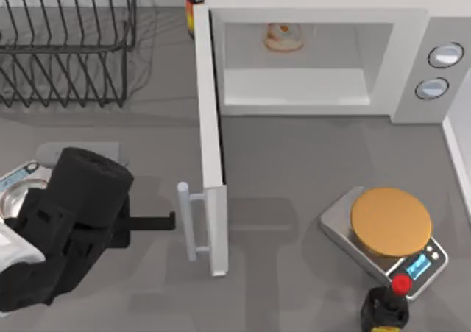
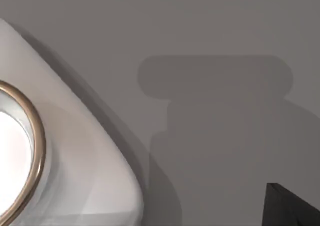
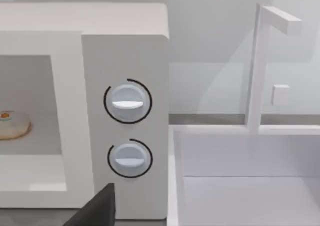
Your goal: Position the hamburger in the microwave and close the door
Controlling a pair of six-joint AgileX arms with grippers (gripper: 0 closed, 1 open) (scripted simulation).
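Top view: the microwave (image 1: 316, 59) stands at twelve o'clock on the grey bench (image 1: 294, 170), its cavity open. The hamburger (image 1: 283, 37) sits inside, toward the back of the cavity. The door (image 1: 212, 148) is swung fully open, edge-on, running from the cavity's left side down toward six o'clock, with its bar handle (image 1: 185, 221) on the nine o'clock face. The left gripper (image 1: 165, 221) reaches in from eight o'clock; its dark tip lies just beside the handle, and I cannot tell how its jaws stand. A wire dish rack (image 1: 70, 41) occupies ten o'clock. A kitchen scale (image 1: 386, 236) with a round tan disc (image 1: 390, 221) rests at four o'clock.

Left wrist view: bare grey bench and a white rounded object with a gold ring (image 2: 35, 151).

Right wrist view: the hamburger (image 3: 12, 124) lies on the cavity floor, at nine o'clock from two silver dials (image 3: 128, 131). A white sink (image 3: 250, 176) with a faucet (image 3: 260, 65) adjoins the microwave.
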